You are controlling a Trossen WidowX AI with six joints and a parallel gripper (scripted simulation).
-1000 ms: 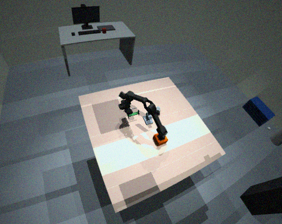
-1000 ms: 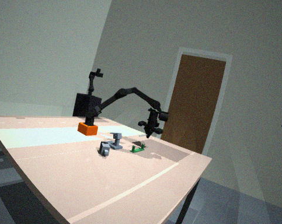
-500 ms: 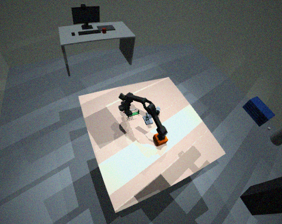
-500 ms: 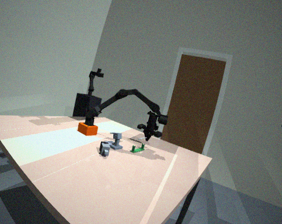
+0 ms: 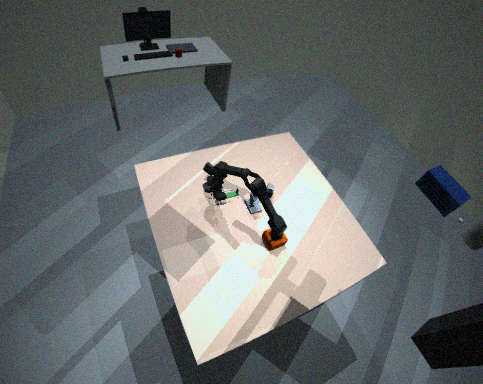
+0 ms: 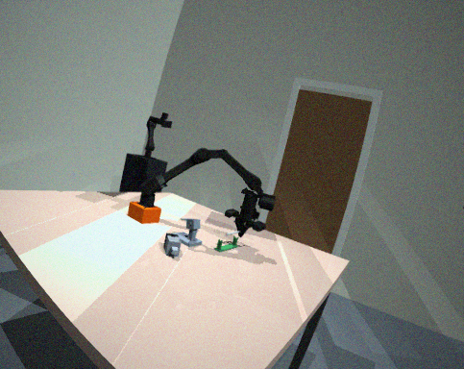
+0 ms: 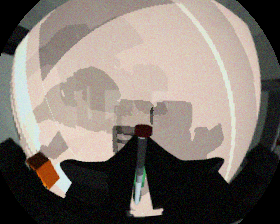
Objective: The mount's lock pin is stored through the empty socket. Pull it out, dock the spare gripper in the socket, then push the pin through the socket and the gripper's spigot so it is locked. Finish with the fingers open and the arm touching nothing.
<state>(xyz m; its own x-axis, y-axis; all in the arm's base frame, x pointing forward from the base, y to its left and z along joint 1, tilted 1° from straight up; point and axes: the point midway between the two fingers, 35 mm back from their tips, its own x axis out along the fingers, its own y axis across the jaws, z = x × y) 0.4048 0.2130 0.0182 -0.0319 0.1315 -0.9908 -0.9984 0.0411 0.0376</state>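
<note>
Top view: I have the arm (image 5: 266, 201) (image 6: 203, 155) reaching past the mount (image 5: 253, 205) (image 6: 191, 238), with the gripper (image 5: 221, 197) (image 6: 241, 233) (image 7: 140, 136) on the side of the mount away from the orange base (image 5: 275, 240) (image 6: 144, 212) (image 7: 45, 172). Green rack (image 5: 231, 194) (image 6: 227, 248) sits between gripper and mount, near both. Spare gripper (image 5: 270, 188) (image 6: 172, 245) is just beside the mount, on the other side from the rack. Can't pick the pin out cleanly from up here.

Exterior view: mount stands upright on the table (image 5: 285, 280) (image 6: 202, 307) (image 7: 191, 55), its plate down and its post topped by a block. Spare gripper lies on the table close by the mount, not docked in it. Rack is on the table past the mount from the base, two short uprights on a green bar. My gripper points down just above the rack, well apart from the mount. Pin (image 6: 232, 233) (image 7: 140, 157) shows as a pale sliver at the fingertips, over the rack, clear of the mount.

Wrist view: fingers are closed on the pin. Dark red head sits at the tips, the shaft runs back along the gap. Green of the rack shows behind the shaft. Orange base is off at the edge of the view. I can't make out the mount here.
</note>
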